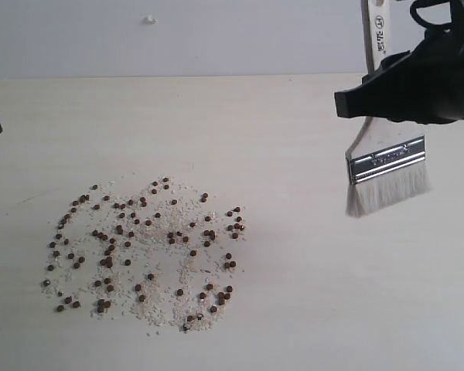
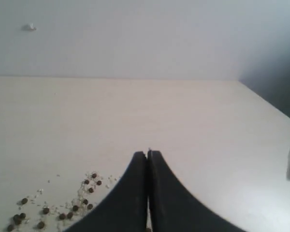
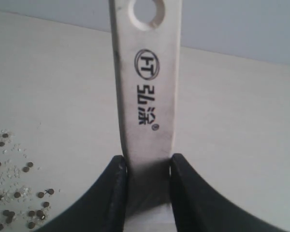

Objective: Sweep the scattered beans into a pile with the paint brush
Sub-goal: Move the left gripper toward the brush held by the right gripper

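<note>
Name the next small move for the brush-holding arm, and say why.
Probably hold the paint brush up, about where it is, for the left gripper to come and take it. The right gripper clamps the handle, the bristles hang well right of the scatter, and the beans lie spread out, not piled.

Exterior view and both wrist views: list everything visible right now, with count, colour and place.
beans: dozens, reddish-brown, scattered left of centre in the exterior view, not yet piled.
white grains: many, white, mixed among the beans.
paint brush: one, pale handle, silver ferrule, cream bristles, bristles down, right of the beans, apart from them.
table: one, pale beige, under everything.
wall: one, grey-white, behind the table.
right gripper: one, black, shut on the paint brush handle.
left gripper: one, black, shut, empty, high above the table, at the exterior view's left edge.
</note>
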